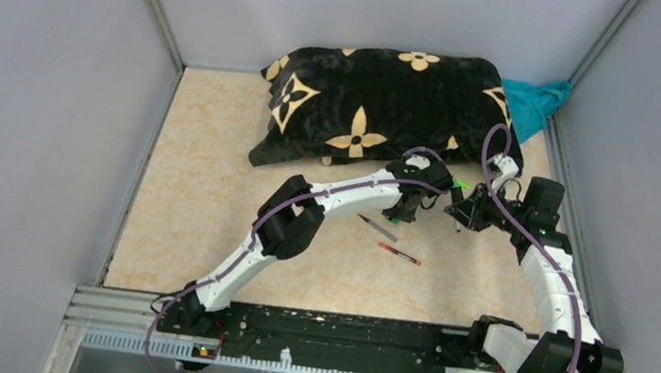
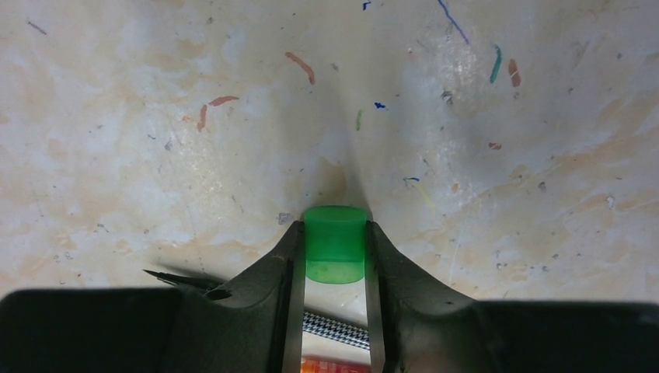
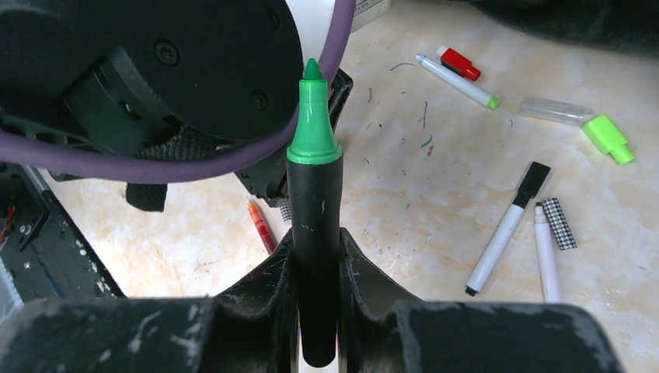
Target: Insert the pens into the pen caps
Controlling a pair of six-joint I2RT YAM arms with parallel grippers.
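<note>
My left gripper is shut on a short green pen cap, held just above the marble tabletop. My right gripper is shut on a black marker whose green tip points at the left wrist. In the top view the two grippers face each other closely. A grey pen and a red pen lie on the table below them. A white pen, a red cap, a clear cap and a black-capped white pen lie beyond.
A black pillow with tan flowers lies at the back, a teal cloth beside it. Grey walls close both sides. A houndstooth cap and a light green piece lie at the right. Ink marks streak the tabletop.
</note>
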